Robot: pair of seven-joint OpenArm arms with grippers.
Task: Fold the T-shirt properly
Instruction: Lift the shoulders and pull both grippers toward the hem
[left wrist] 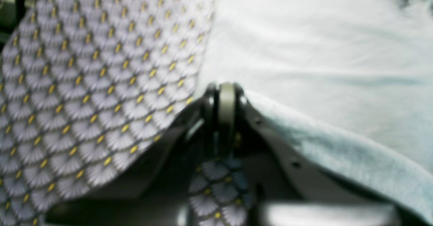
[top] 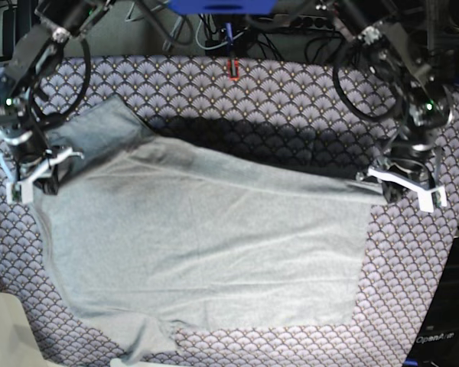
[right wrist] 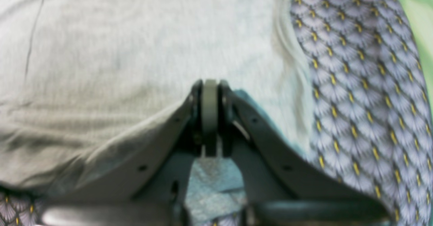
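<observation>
Base view gives you the T-shirt (top: 206,245) spread across the middle of the table cloth (top: 291,99), its lower edge reaching toward the bottom of the frame and a sleeve hanging at the lower left. The far edge of the shirt is raised off the cloth, throwing a dark shadow along the upper centre.

You have the right gripper (top: 32,177) at the left edge of the frame, jaws together and clamped on the shirt's upper left corner, where the fabric bunches. The left gripper (top: 402,183) sits at the right of the frame, likewise pinched shut on the upper right corner of the shirt.

Left wrist view, blurred, shows the left gripper (left wrist: 226,95) closed, with grey fabric (left wrist: 321,43) draped over its right finger and filling the upper right; patterned cloth (left wrist: 94,84) fills the left.

Right wrist view, also blurred, shows the right gripper (right wrist: 209,94) closed, shirt fabric (right wrist: 118,57) lying over its left finger and covering the upper left; patterned cloth (right wrist: 365,84) runs down the right side.
</observation>
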